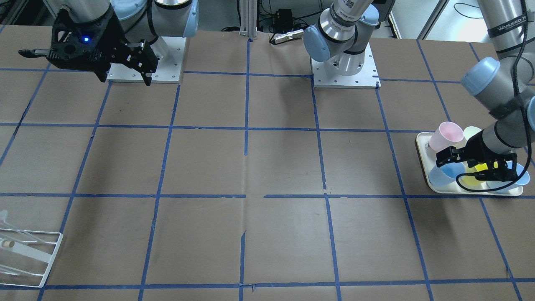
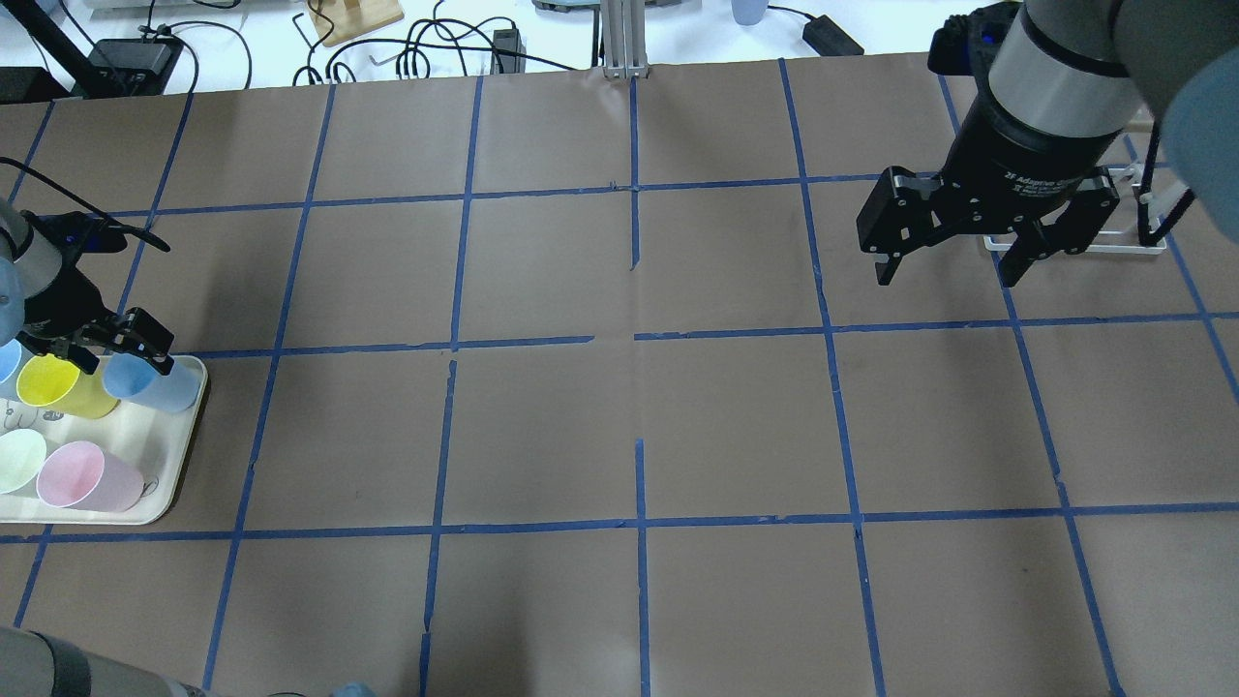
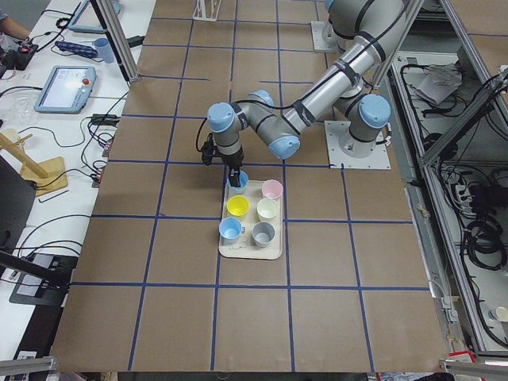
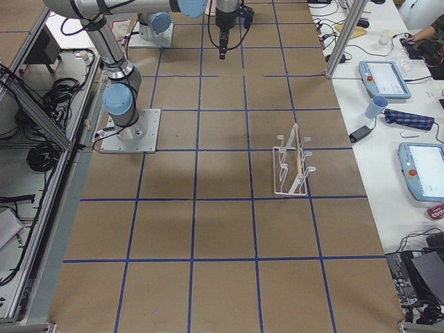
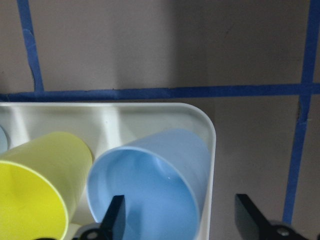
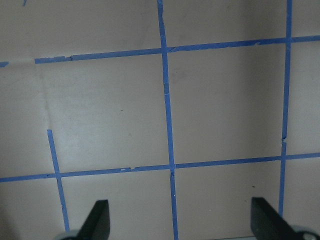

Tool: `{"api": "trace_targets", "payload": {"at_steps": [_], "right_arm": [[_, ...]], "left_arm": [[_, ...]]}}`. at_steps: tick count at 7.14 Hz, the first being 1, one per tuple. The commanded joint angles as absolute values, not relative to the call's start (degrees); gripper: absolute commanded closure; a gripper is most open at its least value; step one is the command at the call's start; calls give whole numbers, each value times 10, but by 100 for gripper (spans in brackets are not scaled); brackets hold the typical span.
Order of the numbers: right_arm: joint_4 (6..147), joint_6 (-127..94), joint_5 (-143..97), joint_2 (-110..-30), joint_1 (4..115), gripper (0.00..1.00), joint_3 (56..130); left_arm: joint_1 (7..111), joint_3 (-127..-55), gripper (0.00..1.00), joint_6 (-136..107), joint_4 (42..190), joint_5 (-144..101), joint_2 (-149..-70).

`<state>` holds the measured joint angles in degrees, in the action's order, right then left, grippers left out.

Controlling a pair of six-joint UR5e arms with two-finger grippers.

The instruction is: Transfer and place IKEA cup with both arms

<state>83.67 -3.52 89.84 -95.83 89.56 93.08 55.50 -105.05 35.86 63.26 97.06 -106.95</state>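
At the tray's corner: the IKEA cup (image 2: 150, 382), pale blue and mouth up, stands in the corner of the cream tray (image 2: 184, 455) that lies farthest from the robot and nearest the table's middle. We see the yellow cup (image 2: 63, 387) just beside it in the same row, and a second light-blue cup (image 3: 230, 230) at the row's other end.

The left gripper (image 2: 105, 347) hangs low over this corner with its jaws spread. In the wrist view one fingertip (image 5: 116, 215) sits over the cup's mouth and the other (image 5: 249, 215) lies beyond the tray's rim, so the cup's outer wall is between them. We cannot tell whether either finger touches the plastic.

A pink cup (image 2: 82, 479), a pale green cup (image 2: 19, 460) and a grey cup (image 3: 263, 233) fill the tray's nearer row.

Well apart, over the table's other half, the right gripper (image 2: 944, 266) hangs above the brown paper (image 2: 619, 426) with its blue tape grid, jaws spread wide and holding nothing. A white wire rack (image 4: 291, 166) stands on that half.
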Motion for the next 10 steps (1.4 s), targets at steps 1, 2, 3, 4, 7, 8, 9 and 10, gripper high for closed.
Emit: {"api": "trace_targets", "payload": {"at_steps": [1, 2, 3, 4, 7, 8, 9, 10], "right_arm": [[837, -35, 899, -958, 896, 0, 931], [837, -35, 899, -958, 896, 0, 932], [838, -36, 899, -958, 895, 0, 931], [838, -36, 899, -958, 895, 0, 931], [838, -37, 899, -958, 895, 0, 932], [838, -36, 899, -958, 892, 0, 931], [838, -36, 899, -958, 892, 0, 931], [838, -34, 899, -957, 890, 0, 930]], "left_arm": [[555, -1049, 0, 359, 635, 971, -1064], [557, -1048, 0, 359, 650, 970, -1053], [568, -1029, 0, 356, 696, 956, -1028], [596, -1007, 0, 349, 739, 934, -1002], [729, -969, 0, 192, 842, 923, -921], [777, -969, 0, 137, 842, 917, -903], [819, -968, 0, 87, 837, 913, -893], [850, -961, 0, 64, 833, 908, -888]]}}
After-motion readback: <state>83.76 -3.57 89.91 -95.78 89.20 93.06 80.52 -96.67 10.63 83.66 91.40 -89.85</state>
